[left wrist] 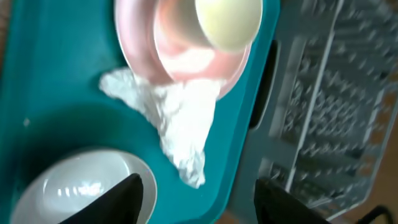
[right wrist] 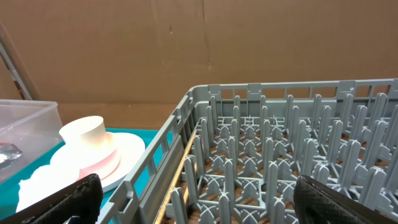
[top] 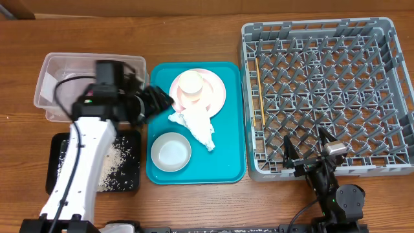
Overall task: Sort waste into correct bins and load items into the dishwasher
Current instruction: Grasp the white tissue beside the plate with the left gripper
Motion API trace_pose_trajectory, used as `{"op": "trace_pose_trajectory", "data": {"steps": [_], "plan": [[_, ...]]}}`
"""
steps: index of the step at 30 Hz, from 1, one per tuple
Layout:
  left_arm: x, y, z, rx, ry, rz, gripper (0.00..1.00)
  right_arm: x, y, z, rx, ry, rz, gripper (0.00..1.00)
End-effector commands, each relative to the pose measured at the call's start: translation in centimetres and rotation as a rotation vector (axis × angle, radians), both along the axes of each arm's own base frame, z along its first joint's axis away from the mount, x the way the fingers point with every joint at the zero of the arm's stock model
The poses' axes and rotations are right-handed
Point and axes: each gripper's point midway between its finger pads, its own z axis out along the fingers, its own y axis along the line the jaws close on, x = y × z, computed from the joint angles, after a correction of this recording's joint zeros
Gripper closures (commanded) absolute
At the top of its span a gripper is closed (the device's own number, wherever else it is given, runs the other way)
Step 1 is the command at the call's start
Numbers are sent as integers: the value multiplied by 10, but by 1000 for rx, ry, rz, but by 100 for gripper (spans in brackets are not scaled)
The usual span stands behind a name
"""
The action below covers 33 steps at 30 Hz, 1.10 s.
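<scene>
On the teal tray [top: 229, 162] a cream cup [top: 193, 83] sits in a pale pink bowl on a pink plate [top: 217, 97]. A crumpled white napkin [top: 197, 126] lies just in front of the plate, and a white bowl [top: 171, 153] is nearer still. My left gripper [top: 163, 100] is open and empty over the tray's left part. In the left wrist view its jaws [left wrist: 199, 199] hover above the napkin [left wrist: 177, 118], white bowl [left wrist: 74, 183] and cup [left wrist: 227, 22]. My right gripper [top: 305, 150] is open and empty at the front edge of the grey dish rack [top: 323, 97].
The clear tub [top: 58, 71] stands at the back left. The black tray [top: 126, 184] in front of it holds loose rice [top: 116, 162]. A thin wooden stick [top: 259, 90] lies along the rack's left side. The right wrist view shows the rack [right wrist: 280, 149], stick [right wrist: 186, 168] and cup [right wrist: 90, 134].
</scene>
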Motion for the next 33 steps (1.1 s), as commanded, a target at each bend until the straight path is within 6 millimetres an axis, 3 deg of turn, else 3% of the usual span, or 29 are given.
{"op": "trace_pose_trajectory", "data": {"steps": [1, 8, 18, 25, 33], "plan": [[-5, -17, -13, 146, -10, -85, 40, 1, -2, -2, 5, -2, -10, 0], [7, -41, -44, 362, -44, -102, 32, 1, -2, -2, 5, -2, -10, 0], [21, -53, -92, 501, -48, -203, 22, 1, -2, -2, 5, -2, -10, 0], [20, -52, -126, 527, 25, -225, 22, 1, -2, -2, 5, -2, -10, 0], [19, -52, -144, 540, 56, -242, 27, 1, -2, -2, 5, -2, -10, 0]]}}
